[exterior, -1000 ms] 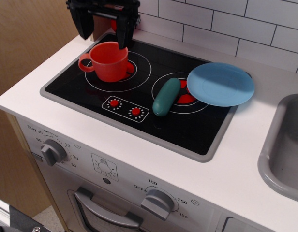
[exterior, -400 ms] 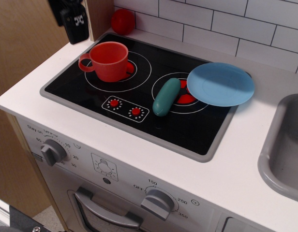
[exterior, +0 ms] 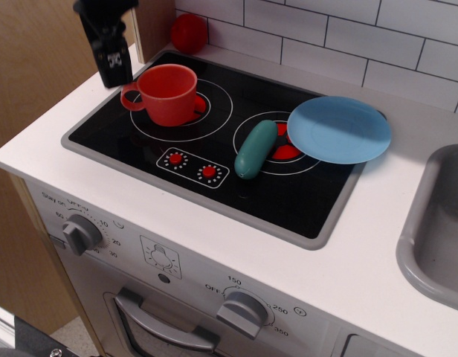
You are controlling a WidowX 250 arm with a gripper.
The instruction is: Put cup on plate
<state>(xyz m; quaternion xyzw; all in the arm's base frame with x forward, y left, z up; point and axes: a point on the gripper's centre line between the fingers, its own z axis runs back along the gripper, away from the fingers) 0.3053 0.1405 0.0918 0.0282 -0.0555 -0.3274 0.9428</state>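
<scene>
Cup (exterior: 168, 94) upright on far-left burner, handle pointing left | plate (exterior: 339, 129) at right, well apart | gripper (exterior: 111, 63) just left of handle, jaw state indeterminable | likely light, rigid, smooth plastic | best hold: rim wall or handle.

The cup (exterior: 168, 94) is red-orange all over, the plate (exterior: 339, 129) a plain light blue. Between them lies a dark green oblong toy (exterior: 255, 148). A red ball (exterior: 189, 33) sits against white tiles (exterior: 340, 37) with grey grout lines. The hob (exterior: 214, 141) is glossy black with thin white rings, red centres and red dotted dials, framed in grey. The surface (exterior: 363, 260) is white, the sink (exterior: 437, 230) grey, the tool (exterior: 110, 56) black.
</scene>
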